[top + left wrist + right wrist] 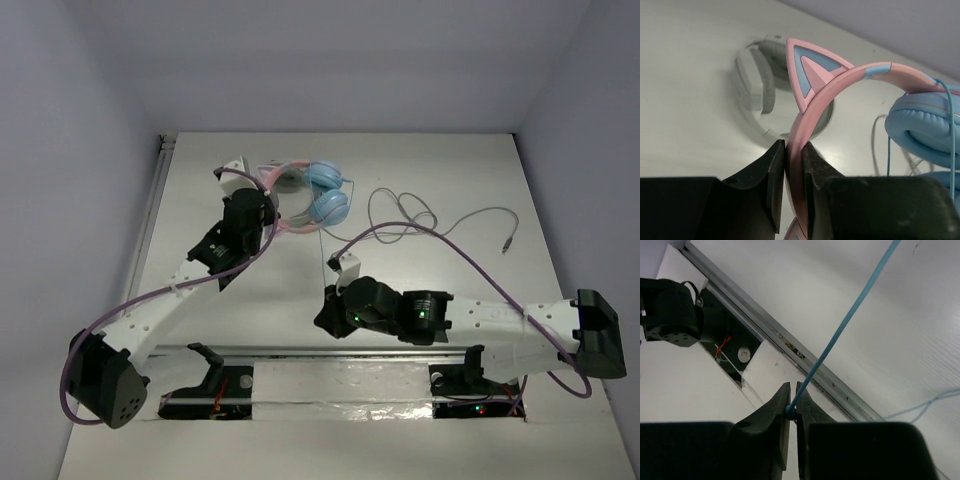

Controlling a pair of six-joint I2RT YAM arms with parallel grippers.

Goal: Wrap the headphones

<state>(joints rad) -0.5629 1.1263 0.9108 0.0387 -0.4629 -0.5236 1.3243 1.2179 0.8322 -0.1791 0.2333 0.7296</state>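
The headphones (318,197) are held up well above the table (450,160), left of its middle. The left gripper (793,145) has its fingers closed on the pink headband (850,80), one black pad on each flat face of the band. The right gripper (792,387) has its fingers pinched together on the thin cable (840,330), which runs taut and straight up out of the tips.

This looks like the early part of the winding: one arm steadies the headphones while the other has picked up the cable. The grey cable of another headset lies unwound, looping loosely across the middle of the table with its plug (508,245) out toward the right edge. The next move probably calls for the right arm to carry its pinched length around the band or the cups, with the left grip firm enough that the headphones do not twist. The cable is thin and smooth, so it may slide through the pads.

The headband is a flat, glossy strip curved into an arch, with a stiff triangular cat ear (812,70), pink with a blue inset. The ear cup (920,125) is round, light blue and softly padded, with a leather-like sheen. A grey-white headset (752,80) lies just beyond the band. The table is matte white.
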